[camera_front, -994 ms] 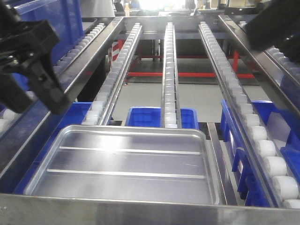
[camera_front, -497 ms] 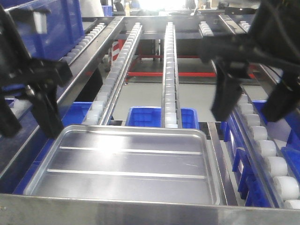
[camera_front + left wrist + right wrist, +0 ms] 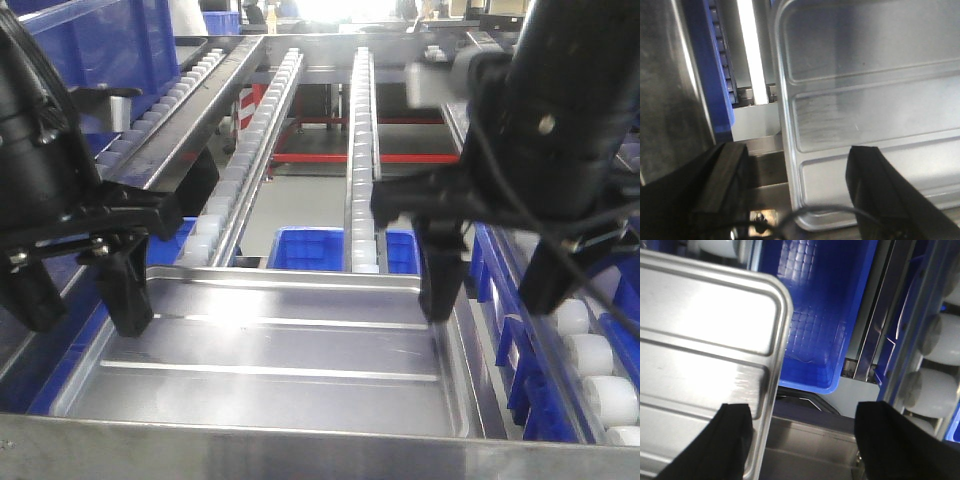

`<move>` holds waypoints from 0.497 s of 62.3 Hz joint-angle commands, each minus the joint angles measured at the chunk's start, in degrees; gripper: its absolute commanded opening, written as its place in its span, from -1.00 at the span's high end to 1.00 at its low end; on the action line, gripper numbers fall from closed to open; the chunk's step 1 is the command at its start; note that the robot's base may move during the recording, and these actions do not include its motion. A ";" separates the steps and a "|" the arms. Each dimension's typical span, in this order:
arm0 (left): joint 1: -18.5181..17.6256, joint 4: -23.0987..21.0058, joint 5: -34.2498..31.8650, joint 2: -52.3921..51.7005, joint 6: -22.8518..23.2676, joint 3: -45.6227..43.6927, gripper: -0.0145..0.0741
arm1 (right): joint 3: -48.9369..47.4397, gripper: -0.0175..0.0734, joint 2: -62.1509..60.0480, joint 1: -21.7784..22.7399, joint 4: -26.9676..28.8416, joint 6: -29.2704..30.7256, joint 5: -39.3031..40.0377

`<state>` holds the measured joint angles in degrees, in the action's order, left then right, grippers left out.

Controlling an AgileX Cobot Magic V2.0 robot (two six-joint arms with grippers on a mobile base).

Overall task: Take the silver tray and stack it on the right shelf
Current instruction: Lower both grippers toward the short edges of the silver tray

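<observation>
Straddles the left rim of the silver tray (image 3: 270, 360) with the left gripper (image 3: 80, 308), jaws spread, grasping nothing. Hangs the right gripper (image 3: 492, 292), equally released, over the tray's far right corner. Lies flat just behind the near steel bar (image 3: 300, 450), left of the right shelf (image 3: 588, 355) rollers, near a blue bin (image 3: 310, 250).

Left tool (image 3: 82, 312) has dropped from the upper left to the left rim of the silver tray (image 3: 270, 350), fingers spread either side of it. Right tool (image 3: 492, 300), earlier high at upper right, now hangs open astride the right rim.
</observation>
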<state>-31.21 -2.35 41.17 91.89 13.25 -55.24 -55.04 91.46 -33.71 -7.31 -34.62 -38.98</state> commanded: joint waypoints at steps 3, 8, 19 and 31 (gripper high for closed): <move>-0.39 0.09 -2.67 -0.53 1.76 -1.79 -0.09 | -1.71 -0.57 -0.01 0.04 -0.56 -0.10 3.29; -0.39 0.09 -3.27 0.56 1.84 -1.82 -0.09 | -1.71 -0.57 1.06 0.04 0.22 -0.10 4.43; -0.39 0.09 -4.33 2.25 2.14 -1.82 -0.09 | -1.60 -0.57 3.24 0.04 0.54 -0.10 5.43; -0.39 -0.12 -5.96 3.28 2.23 -1.82 -0.08 | -1.60 -0.56 4.51 0.04 0.89 -0.10 6.58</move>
<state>-31.29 -2.57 37.07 96.88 14.73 -55.63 -55.15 97.26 -33.71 -6.07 -34.66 -34.70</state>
